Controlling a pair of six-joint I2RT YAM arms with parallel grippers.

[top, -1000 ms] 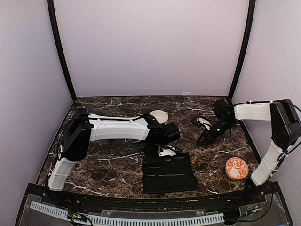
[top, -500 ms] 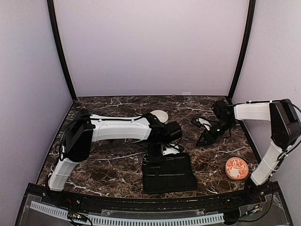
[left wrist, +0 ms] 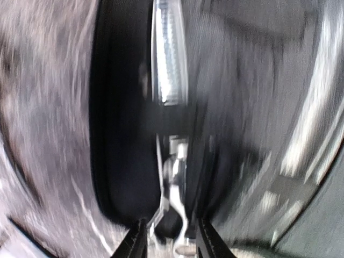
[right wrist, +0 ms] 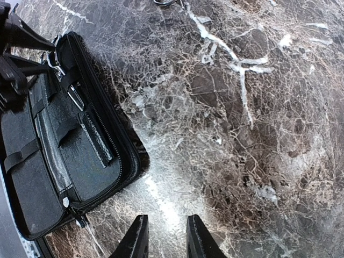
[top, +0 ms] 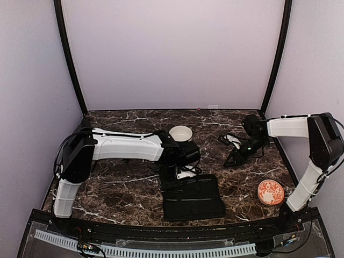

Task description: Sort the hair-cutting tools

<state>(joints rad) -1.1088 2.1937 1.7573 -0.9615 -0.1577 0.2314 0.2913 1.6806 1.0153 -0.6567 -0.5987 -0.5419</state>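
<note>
My left gripper [top: 171, 174] is at the far left corner of the open black case [top: 193, 200]. In the blurred left wrist view, its fingers [left wrist: 137, 243] open round a slim silver metal tool [left wrist: 176, 180] over the case's dark lining [left wrist: 123, 134]. A second silver toothed piece [left wrist: 169, 59] lies further in. The right wrist view shows the case [right wrist: 32, 188] with a silver clip [right wrist: 75, 98] and a thin black stick [right wrist: 98, 142] in its straps. My right gripper [right wrist: 166, 236] is open and empty over bare marble, right of the case [top: 232, 159].
A white round bowl [top: 181, 133] stands behind the left gripper. A small black-and-white part sits on the right gripper. An orange patterned disc [top: 270, 192] sits near the right front edge. Dark poles and walls close in the table's sides.
My left arm has swung a little to the left, with its gripper staying at the case's far left corner. The right arm has not moved.
</note>
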